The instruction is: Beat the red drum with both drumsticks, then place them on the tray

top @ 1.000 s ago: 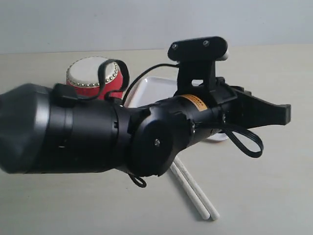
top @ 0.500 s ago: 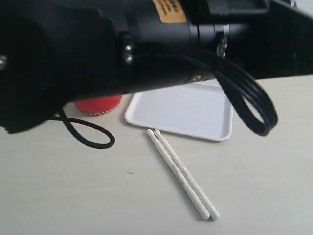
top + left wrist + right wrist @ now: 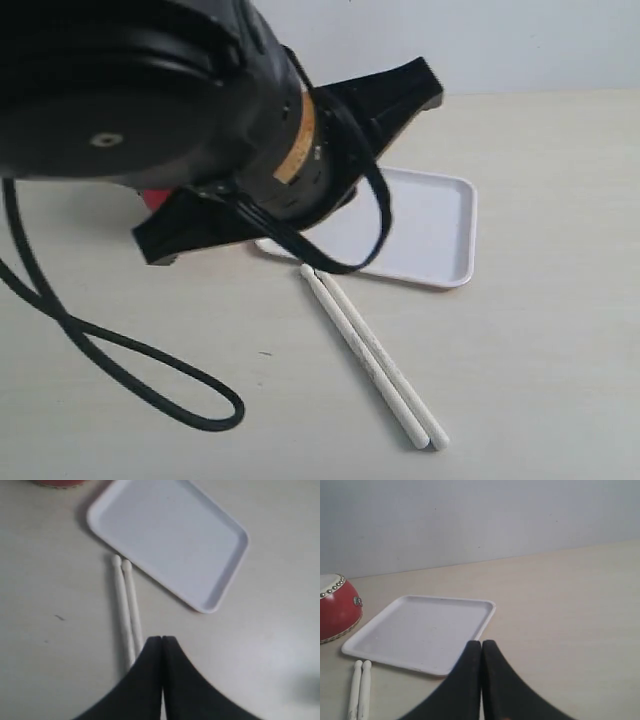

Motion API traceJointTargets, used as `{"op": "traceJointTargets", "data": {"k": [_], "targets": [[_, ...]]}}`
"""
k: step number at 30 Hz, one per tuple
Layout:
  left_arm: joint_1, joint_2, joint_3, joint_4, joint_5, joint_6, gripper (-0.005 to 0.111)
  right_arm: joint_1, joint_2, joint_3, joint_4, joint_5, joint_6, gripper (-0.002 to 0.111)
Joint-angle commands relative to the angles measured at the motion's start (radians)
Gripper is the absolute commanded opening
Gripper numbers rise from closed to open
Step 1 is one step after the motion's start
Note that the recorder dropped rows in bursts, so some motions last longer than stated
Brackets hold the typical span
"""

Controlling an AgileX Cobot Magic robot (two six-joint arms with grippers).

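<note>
Tray [image 3: 170, 535]: white plastic, smooth, faint sheen. Drumsticks [image 3: 125, 605]: pale, matt, wood-like. Red drum [image 3: 337, 615]: glossy body, shiny metal studs [image 3: 335, 587], matt cream skin [image 3: 326, 580]. Worktop [image 3: 570, 605]: beige, smooth, matt. Left pincer [image 3: 161, 640], right pincer [image 3: 481, 642] — matt black plastic. Arm housing [image 3: 130, 100]: black, slight gloss; cable [image 3: 120, 365] — black, rubbery.

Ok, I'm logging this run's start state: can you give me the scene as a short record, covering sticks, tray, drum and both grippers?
drumsticks: two, side by side on the table, tips close to the rim of the tray, not held
tray: white, empty, beside the red drum
red drum: upright, mostly hidden by an arm in the exterior view
left gripper: shut, empty, over the drumsticks
right gripper: shut, empty, facing the tray
progress: no stick picked up yet
</note>
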Motion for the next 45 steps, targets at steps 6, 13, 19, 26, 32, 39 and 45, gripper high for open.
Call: {"op": "traceJointTargets", "data": {"k": [6, 13, 19, 26, 32, 39, 45], "targets": [[-0.003, 0.192, -0.084, -0.243, -0.051, -0.024, 0.000, -0.003, -0.007, 0.005, -0.002, -0.006, -0.003, 0.000], [0.019, 0.335, -0.139, -0.297, 0.021, -0.024, 0.000, -0.003, -0.007, 0.005, -0.002, -0.006, -0.003, 0.000], [0.028, 0.400, -0.142, -0.299, 0.011, -0.024, 0.000, -0.003, -0.007, 0.005, -0.002, -0.006, -0.003, 0.000], [0.038, 0.474, -0.155, -0.374, -0.070, -0.026, 0.000, -0.003, -0.007, 0.005, -0.002, -0.006, -0.003, 0.000], [0.044, 0.545, -0.204, -0.409, -0.074, -0.023, 0.007, -0.003, -0.007, 0.005, -0.002, -0.006, -0.003, 0.000], [0.069, 0.570, -0.204, -0.428, -0.062, -0.023, 0.042, -0.003, -0.007, 0.005, -0.002, -0.006, -0.003, 0.000], [0.102, 0.588, -0.204, -0.419, -0.047, -0.019, 0.030, -0.003, -0.007, 0.005, -0.002, -0.006, -0.003, 0.000]]}}
